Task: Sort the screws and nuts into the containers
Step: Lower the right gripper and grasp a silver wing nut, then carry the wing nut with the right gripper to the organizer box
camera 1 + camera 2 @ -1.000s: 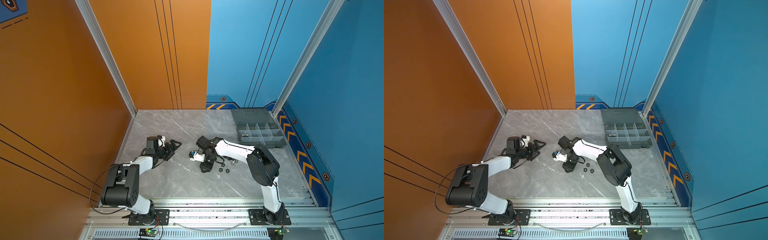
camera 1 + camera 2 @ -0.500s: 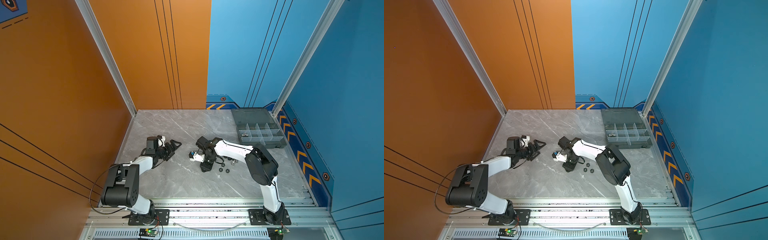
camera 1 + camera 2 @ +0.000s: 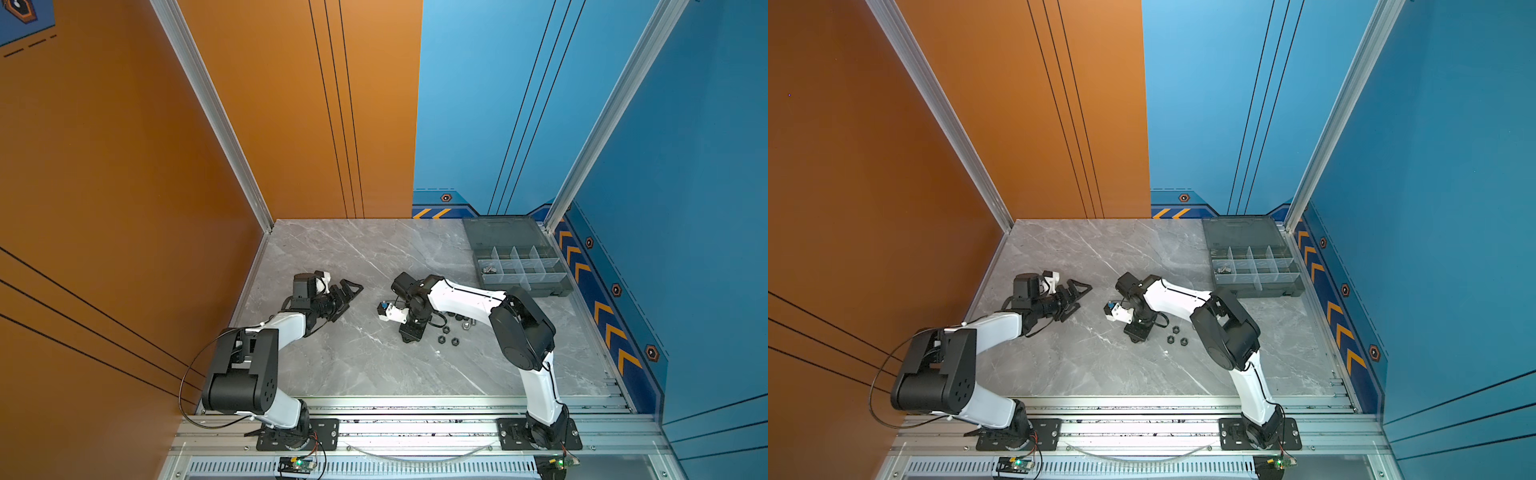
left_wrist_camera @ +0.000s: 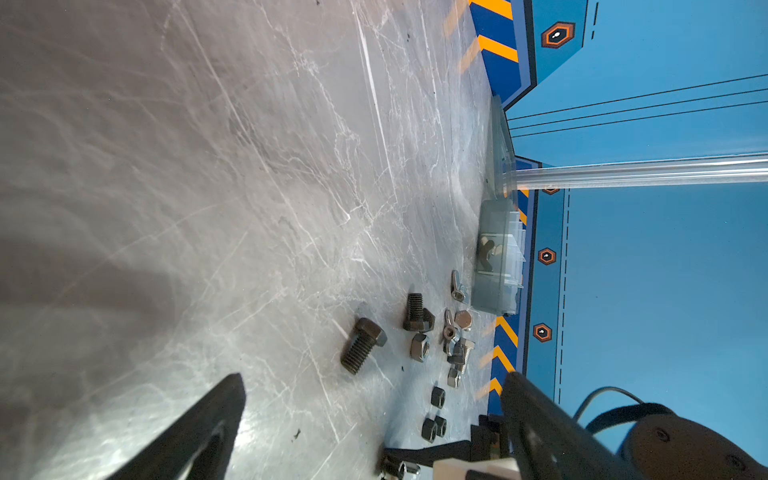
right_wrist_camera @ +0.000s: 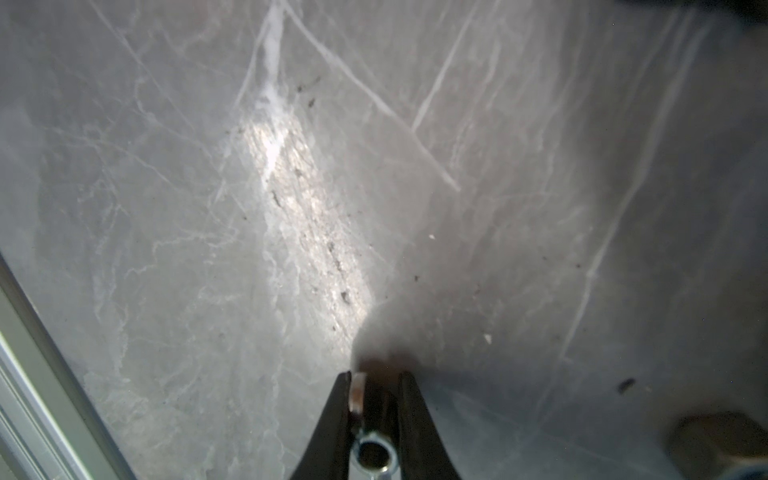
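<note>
The right tool [image 5: 374, 376] is down at the worktop [image 3: 353, 365], its fingers pressed almost together and pinching a small silver nut [image 5: 374, 455]. It looks like a wing nut, though this close I can't be sure. Three black nuts [image 3: 446, 331] lie just beside that tool. The left tool [image 3: 352, 296] sits well apart from it, spread wide, with black screws [image 4: 363, 345] ahead of its fingers. Far beyond the right tool stands the organizer box [image 3: 536, 289], lid open, with silver pieces in one compartment [image 3: 490, 270].
</note>
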